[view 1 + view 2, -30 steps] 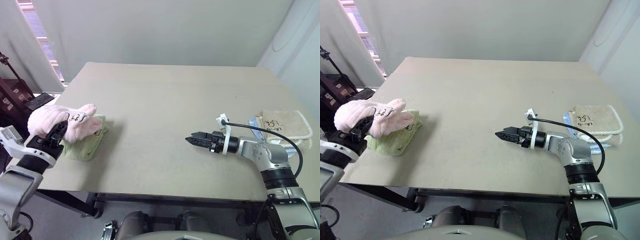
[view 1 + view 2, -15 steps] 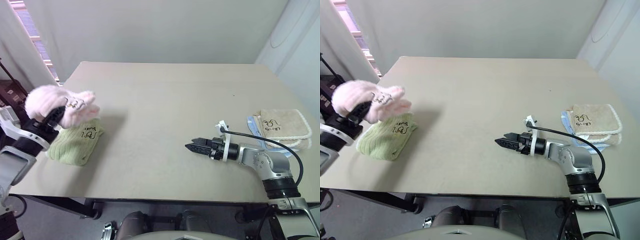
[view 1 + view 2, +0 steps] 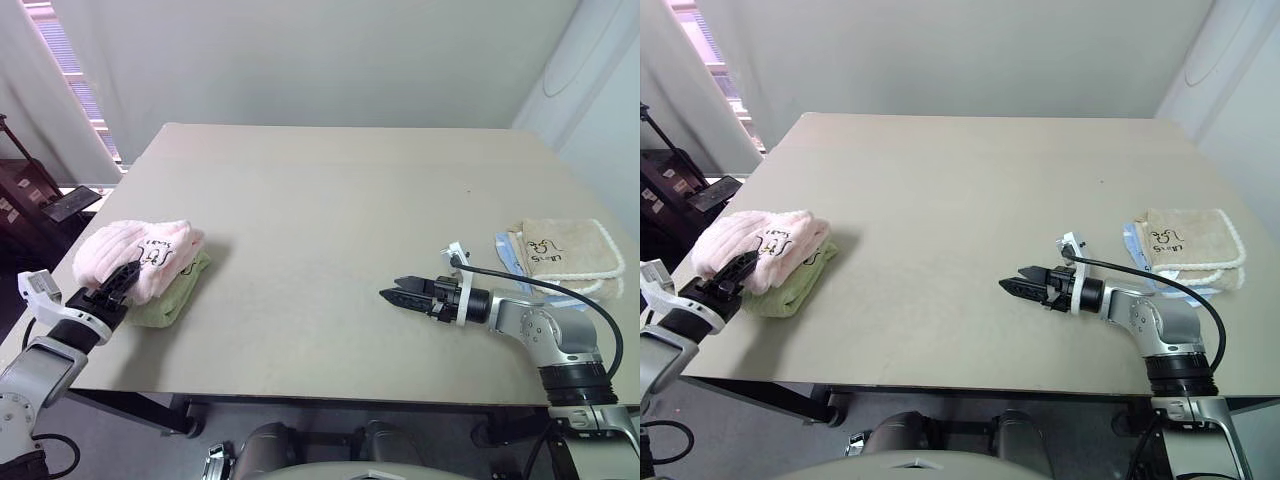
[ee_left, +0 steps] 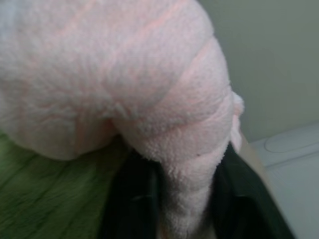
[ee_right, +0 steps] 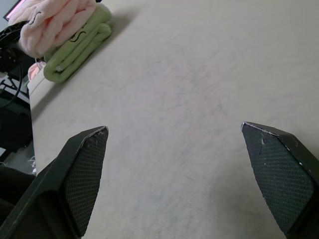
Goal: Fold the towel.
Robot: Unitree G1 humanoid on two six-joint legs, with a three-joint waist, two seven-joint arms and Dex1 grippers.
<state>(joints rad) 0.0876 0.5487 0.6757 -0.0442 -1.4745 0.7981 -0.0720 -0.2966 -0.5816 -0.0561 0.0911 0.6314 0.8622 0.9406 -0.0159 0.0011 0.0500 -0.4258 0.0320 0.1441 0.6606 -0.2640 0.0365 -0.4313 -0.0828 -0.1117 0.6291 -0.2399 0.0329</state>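
Left jaws around pink towel

A lime-green towel lies folded beside the left gripper; a beige towel sits beyond the right gripper.

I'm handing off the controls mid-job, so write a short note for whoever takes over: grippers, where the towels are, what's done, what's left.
Left gripper: fingers either side of a fold of the pink towel; whether it is clamped is unclear.
Right gripper: open, empty, over bare table.
Pink towel: folded bundle on the green towel at the table's left edge. Beige towel lies at the right edge.
Done: pink towel looks folded and stacked.
Left: likely release it and withdraw the left arm.
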